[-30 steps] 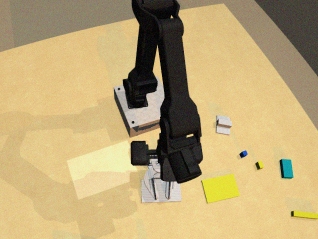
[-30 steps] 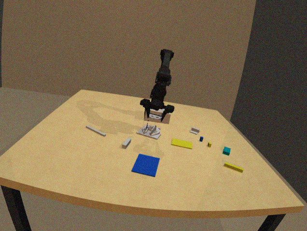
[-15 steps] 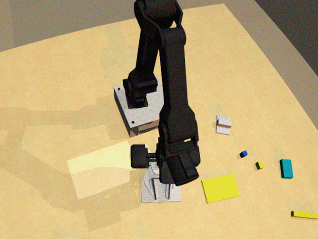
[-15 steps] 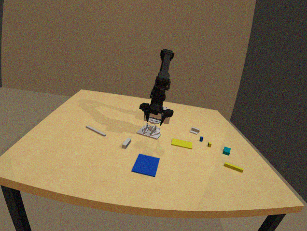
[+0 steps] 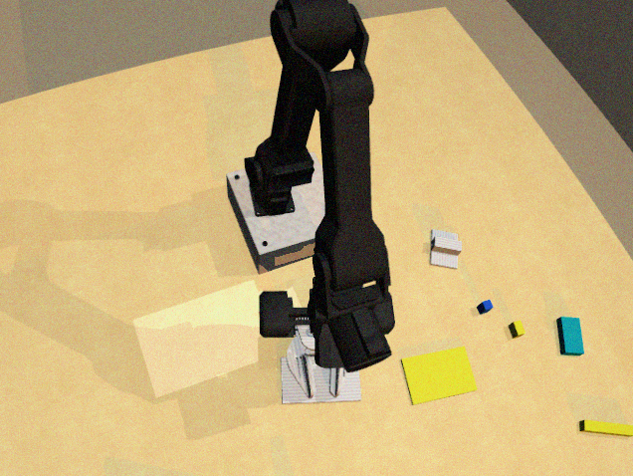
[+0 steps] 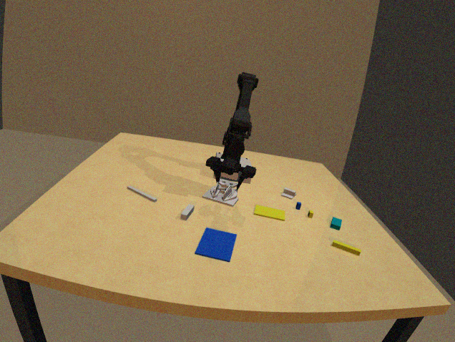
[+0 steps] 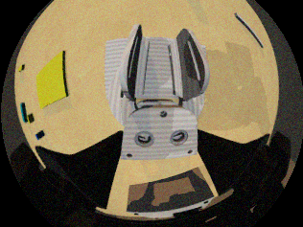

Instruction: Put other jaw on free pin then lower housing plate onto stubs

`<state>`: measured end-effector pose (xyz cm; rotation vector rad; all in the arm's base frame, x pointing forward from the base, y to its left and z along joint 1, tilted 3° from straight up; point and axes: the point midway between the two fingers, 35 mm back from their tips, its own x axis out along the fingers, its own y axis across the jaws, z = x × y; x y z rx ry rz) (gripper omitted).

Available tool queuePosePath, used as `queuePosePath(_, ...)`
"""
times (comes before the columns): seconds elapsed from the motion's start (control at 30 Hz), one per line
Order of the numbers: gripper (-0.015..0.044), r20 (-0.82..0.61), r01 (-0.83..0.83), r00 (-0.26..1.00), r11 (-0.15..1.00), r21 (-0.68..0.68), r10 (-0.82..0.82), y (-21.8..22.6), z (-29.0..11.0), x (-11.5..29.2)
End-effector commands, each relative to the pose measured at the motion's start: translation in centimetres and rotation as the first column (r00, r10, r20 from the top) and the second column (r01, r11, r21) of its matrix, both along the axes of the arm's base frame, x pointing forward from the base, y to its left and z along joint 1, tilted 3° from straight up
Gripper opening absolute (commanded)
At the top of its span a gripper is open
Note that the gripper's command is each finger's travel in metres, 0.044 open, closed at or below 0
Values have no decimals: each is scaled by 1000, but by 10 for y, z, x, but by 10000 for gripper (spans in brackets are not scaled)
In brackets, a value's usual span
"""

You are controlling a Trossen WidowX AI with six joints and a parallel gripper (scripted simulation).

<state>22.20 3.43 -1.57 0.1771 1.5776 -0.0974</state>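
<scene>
My gripper [image 7: 158, 133] [image 6: 228, 184] is shut on the housing plate [image 7: 162, 124], a pale striped plate with two round holes, gripped by its sides. It is low over the back part of the striped base [image 5: 321, 396] [image 7: 113, 71]. Dark and pale shapes show inside both holes; whether the stubs pass through is unclear. The left jaw [image 7: 131, 66] and right jaw [image 7: 193, 71] stand up from the base in the wrist view, facing each other with a gap between them. Their gear teeth and pins are hidden under the plate. In the top view the arm hides most of the plate.
A yellow plate [image 5: 440, 374] [image 6: 269, 212] lies beside the base. A pale stepped block [image 5: 445, 249], blue cube [image 5: 484, 306], yellow cube [image 5: 517, 329], teal block [image 5: 570, 336] and yellow bar [image 5: 607, 428] lie farther off. A blue plate [image 6: 216, 244], grey block [image 6: 187, 212] and grey bar [image 6: 142, 193] lie in front.
</scene>
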Motion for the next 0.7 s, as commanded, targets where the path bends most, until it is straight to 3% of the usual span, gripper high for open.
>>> queuePosePath(0.0, 351, -2, 4, 1000, 1000, 2, -4, 0, -2, -1)
queuePosePath(0.67, 351, -2, 3, 1000, 1000, 2, -3, 0, -4, -1)
